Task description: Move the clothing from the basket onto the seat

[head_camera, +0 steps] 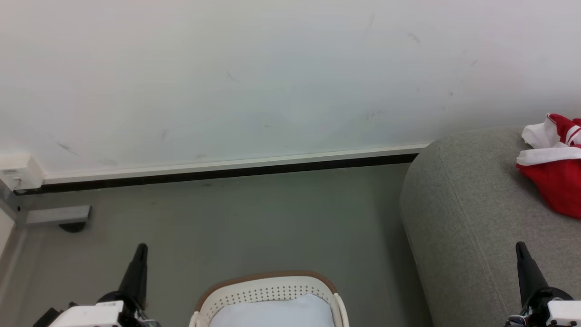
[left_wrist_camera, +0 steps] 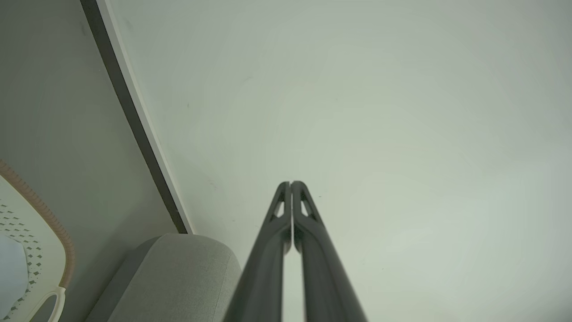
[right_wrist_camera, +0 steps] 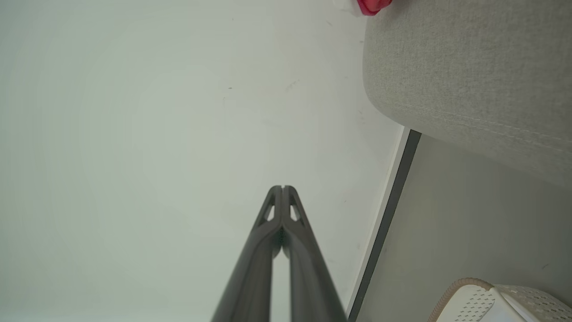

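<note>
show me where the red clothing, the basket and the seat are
red clothing (head_camera: pixel 556 190): head view, on its plain red fabric below the white band
basket (head_camera: pixel 268 293): head view, on its perforated far wall
seat (head_camera: pixel 467 218): head view, on bare grey upholstery left of the clothing

Red clothing (head_camera: pixel 556 181) lies on the grey seat (head_camera: pixel 472 227), far right. Basket (head_camera: pixel 268 290) on floor, bottom centre, pale cloth (head_camera: pixel 277 313) inside. My left gripper (head_camera: pixel 141 249) and right gripper (head_camera: pixel 520 247) closed, holding nothing.

Red clothing (head_camera: pixel 556 186) on grey seat (head_camera: pixel 472 218)
</note>
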You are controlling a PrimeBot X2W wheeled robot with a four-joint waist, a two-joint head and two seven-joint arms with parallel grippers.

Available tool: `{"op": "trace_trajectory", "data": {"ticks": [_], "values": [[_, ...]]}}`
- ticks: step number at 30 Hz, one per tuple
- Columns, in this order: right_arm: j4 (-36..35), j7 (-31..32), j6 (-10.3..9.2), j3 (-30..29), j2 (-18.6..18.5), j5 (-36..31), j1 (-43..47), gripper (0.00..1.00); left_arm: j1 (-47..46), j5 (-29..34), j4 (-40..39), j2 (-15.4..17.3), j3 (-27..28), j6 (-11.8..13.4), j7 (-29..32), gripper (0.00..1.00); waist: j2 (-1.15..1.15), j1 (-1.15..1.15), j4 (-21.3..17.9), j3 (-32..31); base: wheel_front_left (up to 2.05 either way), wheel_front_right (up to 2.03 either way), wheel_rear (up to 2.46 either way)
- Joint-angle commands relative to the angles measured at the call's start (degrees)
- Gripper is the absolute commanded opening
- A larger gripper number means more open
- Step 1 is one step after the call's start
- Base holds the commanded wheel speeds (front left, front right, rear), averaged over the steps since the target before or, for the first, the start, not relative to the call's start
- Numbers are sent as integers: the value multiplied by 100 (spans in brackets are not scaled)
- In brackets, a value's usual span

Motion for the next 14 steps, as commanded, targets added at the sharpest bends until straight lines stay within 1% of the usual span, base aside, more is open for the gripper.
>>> {"op": "trace_trajectory", "data": {"ticks": [1,14], "values": [[-34,18,-12,-21,0,12,-70,0,-49,-81,-21,11,13,-7,22,0,0,0,0,0,0,0,0],[-33,17,-12,-21,0,12,-70,0,-49,-81,-21,11,13,-7,21,0,0,0,0,0,0,0,0]]}}
